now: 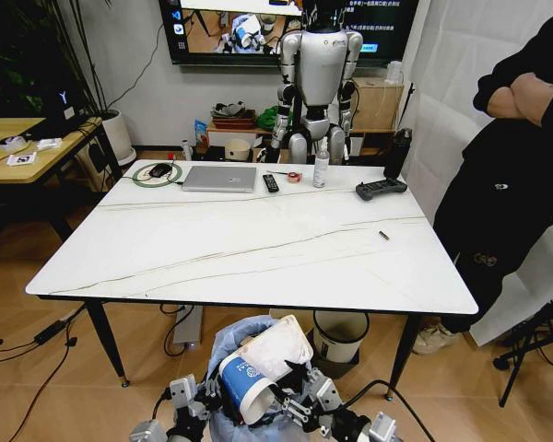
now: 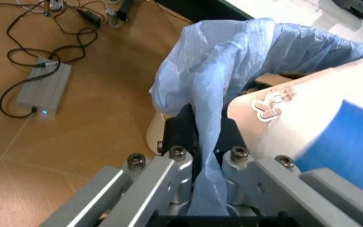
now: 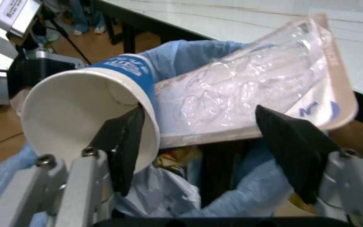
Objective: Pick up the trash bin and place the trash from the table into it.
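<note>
Below the table (image 1: 258,239), left gripper (image 2: 200,142) pinches the trash bin (image 1: 223,343)'s bag; right gripper (image 3: 213,142), fingers spread, has seemingly dropped the cup (image 3: 87,104); next, withdraw.

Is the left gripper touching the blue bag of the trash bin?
Touching. The left wrist view shows the left gripper shut on the trash bin's blue bag.

1. The small trash bin lined with a crinkly translucent light-blue plastic bag (image 1: 229,354) sits low, just in front of the table's near edge, its bag mouth open and bulging.
2. A blue-and-white paper cup (image 1: 244,385) lies tilted across the bin's mouth, open end outward.
3. A clear plastic blister pack on pale backing (image 3: 263,101) rests slanted on top, touching the cup.
4. The large white marble-veined table with slim black legs (image 1: 258,244) stands level.
</note>
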Robot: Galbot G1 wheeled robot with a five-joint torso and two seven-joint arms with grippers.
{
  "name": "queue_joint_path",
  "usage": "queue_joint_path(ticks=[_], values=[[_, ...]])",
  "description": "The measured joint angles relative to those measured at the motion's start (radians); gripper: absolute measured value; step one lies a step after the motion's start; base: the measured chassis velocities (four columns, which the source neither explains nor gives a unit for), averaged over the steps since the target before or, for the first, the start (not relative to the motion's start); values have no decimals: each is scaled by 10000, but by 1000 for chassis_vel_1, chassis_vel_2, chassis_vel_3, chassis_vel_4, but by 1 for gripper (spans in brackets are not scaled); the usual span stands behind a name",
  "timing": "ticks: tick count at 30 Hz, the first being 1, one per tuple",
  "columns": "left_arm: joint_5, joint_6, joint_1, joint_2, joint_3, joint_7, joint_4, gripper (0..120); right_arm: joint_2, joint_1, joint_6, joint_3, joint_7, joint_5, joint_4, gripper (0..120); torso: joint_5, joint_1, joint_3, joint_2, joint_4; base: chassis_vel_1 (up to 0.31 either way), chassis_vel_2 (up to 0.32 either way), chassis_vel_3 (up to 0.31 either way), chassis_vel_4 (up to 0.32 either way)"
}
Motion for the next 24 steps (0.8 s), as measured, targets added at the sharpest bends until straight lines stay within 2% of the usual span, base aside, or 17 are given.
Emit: queue_joint_path(ticks=[6, 11, 24], values=[[-73, 0, -32, 77, -29, -1, -11, 0, -303, -811, 212, 804, -5, -184, 135, 96, -1, 0, 0, 0, -1, 0, 0, 0, 0], [-101, 0, -43, 105, -28, -1, -11, 0, -279, -1059, 267, 1022, -10, -284, 151, 100, 0, 0, 0, 0, -1, 0, 0, 0, 0], [-180, 0, -58, 212, -64, -1, 47, 0, -137, -1635, 395, 1692, 77, -504, 360, 100, -2, 0, 0, 0, -1, 0, 0, 0, 0]])
